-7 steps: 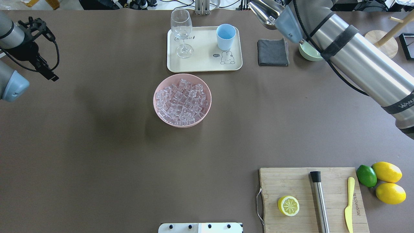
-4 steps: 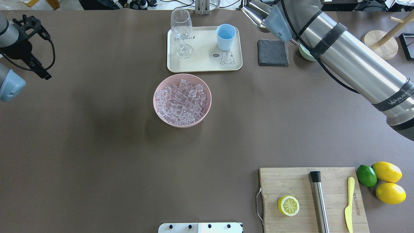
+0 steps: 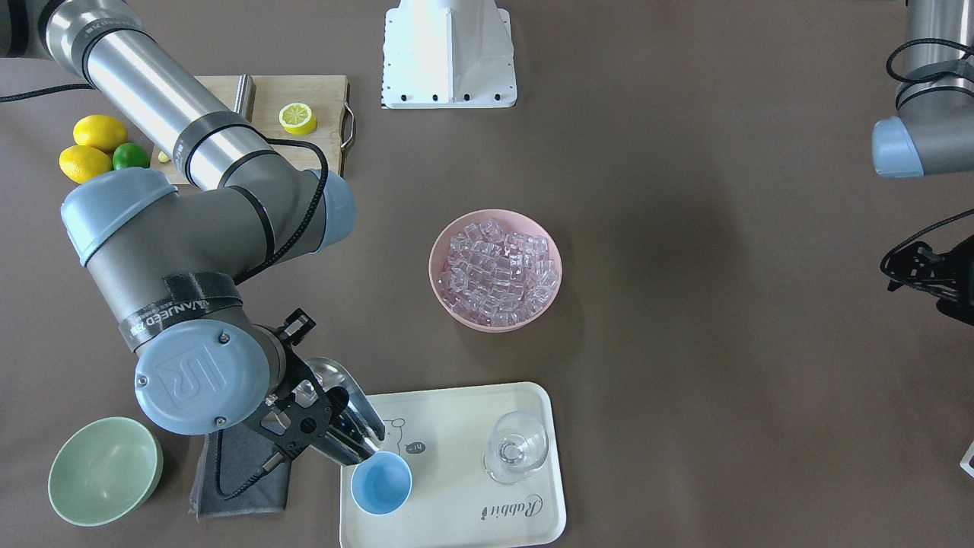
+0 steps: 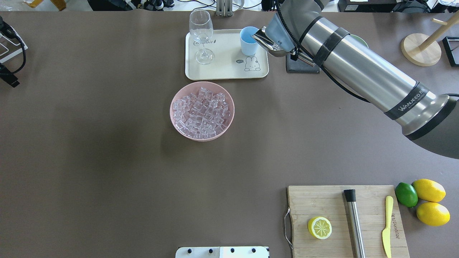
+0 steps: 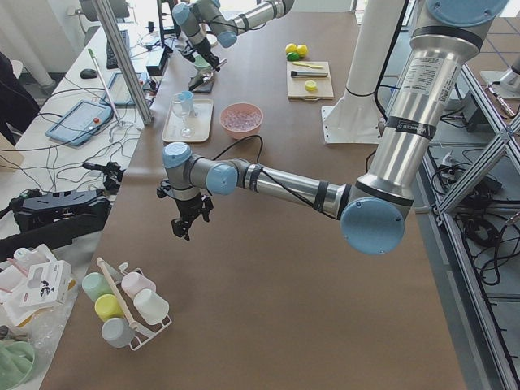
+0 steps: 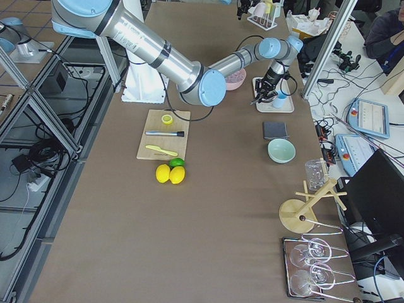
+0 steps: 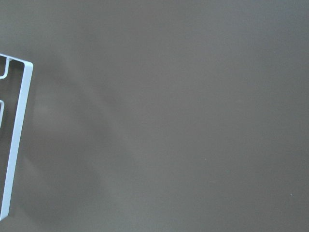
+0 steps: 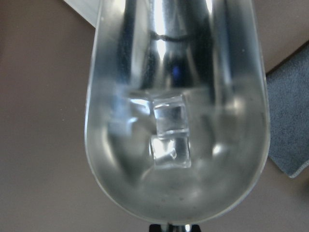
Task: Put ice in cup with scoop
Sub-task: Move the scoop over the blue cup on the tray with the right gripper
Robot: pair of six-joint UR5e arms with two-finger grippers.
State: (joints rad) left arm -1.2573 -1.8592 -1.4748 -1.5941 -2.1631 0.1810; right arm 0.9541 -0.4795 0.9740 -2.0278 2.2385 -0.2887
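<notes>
Mid-table the pink bowl is heaped with ice; farther, at the left edge, the left gripper hangs, opening unreadable, and farthest right gripper clamps the scoop, two cubes inside, lip at the cup on the tray.

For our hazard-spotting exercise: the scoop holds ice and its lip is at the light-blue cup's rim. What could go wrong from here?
1. The scoop reaches only the edge of the cup, not its middle, so the ice may slide past the rim onto the tray.
2. With the lip right at the rim, a small nudge might tip the cup, perhaps toward the wine glass on the same tray.
</notes>
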